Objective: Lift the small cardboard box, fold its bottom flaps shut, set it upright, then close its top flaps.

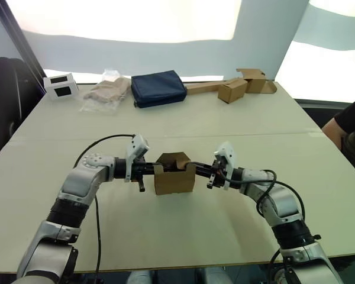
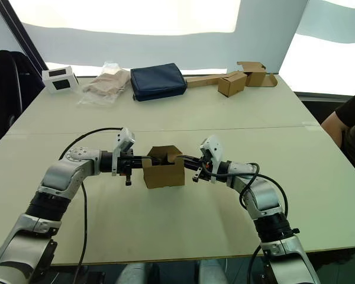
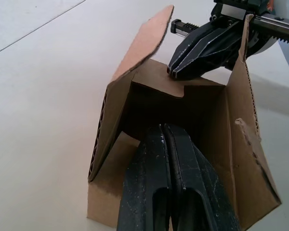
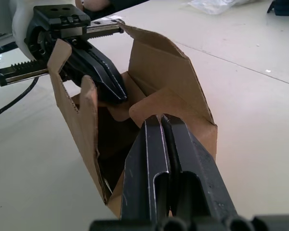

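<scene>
Near the middle of the pale desk (image 1: pixel 225 124): the small cardboard box (image 1: pixel 174 180), plain brown corrugated, unmarked, open side up. Upper flaps (image 3: pixel 147 41) not folded shut: the far one standing tall, others partly bent inward over the hollow, cut edges showing the fluted layers. Flanked by both arms. Left tool (image 1: pixel 143 171) pushed in from the left, fingers pressed together, clenched on nothing, tips inside the box. Right tool (image 1: pixel 208 173) reaching in from the right, likewise clenched with fingers (image 3: pixel 202 45) together, tips resting on an inward-bent flap. Along the far edge, left to right: a small white device (image 1: pixel 61 84), a clear bag (image 1: pixel 106 92) of tan material, a dark blue pouch (image 1: pixel 158 88), and smaller tan boxes (image 1: pixel 242 84) joined to a flat cardboard strip.
</scene>
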You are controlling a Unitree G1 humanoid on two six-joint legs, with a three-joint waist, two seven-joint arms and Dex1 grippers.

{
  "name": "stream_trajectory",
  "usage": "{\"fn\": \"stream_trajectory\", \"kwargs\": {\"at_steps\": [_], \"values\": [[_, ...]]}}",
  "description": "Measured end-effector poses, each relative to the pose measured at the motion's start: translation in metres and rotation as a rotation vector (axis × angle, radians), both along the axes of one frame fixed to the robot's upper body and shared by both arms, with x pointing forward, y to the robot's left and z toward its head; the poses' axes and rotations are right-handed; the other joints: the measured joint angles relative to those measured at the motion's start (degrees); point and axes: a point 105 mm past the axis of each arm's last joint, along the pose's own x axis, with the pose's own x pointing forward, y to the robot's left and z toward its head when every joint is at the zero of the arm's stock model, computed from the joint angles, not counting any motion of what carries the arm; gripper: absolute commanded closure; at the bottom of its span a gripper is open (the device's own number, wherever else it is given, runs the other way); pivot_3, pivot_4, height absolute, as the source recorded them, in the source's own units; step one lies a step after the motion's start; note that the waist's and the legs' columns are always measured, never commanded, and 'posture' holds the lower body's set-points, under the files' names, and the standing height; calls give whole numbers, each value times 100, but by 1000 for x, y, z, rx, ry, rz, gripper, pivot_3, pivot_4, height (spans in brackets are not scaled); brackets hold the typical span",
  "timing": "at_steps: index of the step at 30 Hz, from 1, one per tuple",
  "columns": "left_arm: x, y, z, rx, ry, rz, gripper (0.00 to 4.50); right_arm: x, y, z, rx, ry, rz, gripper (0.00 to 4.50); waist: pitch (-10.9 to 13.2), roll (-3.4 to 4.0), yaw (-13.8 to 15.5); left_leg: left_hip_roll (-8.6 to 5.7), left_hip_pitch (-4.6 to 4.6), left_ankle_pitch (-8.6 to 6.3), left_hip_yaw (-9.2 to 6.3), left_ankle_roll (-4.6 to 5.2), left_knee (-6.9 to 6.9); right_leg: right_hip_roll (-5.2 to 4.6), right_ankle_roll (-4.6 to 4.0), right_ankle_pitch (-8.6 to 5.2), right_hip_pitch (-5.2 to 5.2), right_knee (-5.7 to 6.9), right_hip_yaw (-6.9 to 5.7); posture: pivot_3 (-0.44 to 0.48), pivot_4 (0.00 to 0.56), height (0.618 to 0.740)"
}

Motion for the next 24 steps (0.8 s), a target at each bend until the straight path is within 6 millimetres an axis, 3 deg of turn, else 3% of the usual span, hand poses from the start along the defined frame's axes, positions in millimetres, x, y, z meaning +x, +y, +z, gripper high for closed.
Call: {"fn": "stream_trajectory", "kwargs": {"at_steps": [9,16,18,22,24], "values": [[-3,7,0,16,-22,28,4426,-1,3,-1,-110,-79,36,4500,-3,-1,-6,3,39,-1,0,1,-12,1,-6,-4,31,0,3,0,150,740],[-3,24,18,-9,-34,104,4426,-1,4,9,-108,-68,28,4500,0,-2,12,5,26,-1,0,1,-12,-4,-13,-7,20,-1,3,0,150,740],[-2,24,29,-30,-62,102,4426,-2,5,22,-46,-55,21,4500,3,0,27,4,5,0,-2,0,-7,-6,-5,-3,3,0,2,0,150,740],[5,26,62,-71,-127,107,4426,-11,0,85,150,-97,34,4500,3,-1,49,1,-18,1,-10,-2,2,-11,-3,-2,-6,-7,-5,0,150,740],[9,29,77,-81,-162,112,4426,-20,-4,104,197,-110,55,4500,3,-2,46,0,-20,0,-10,-1,1,-12,-3,-2,-6,-11,-6,0,150,740]]}}
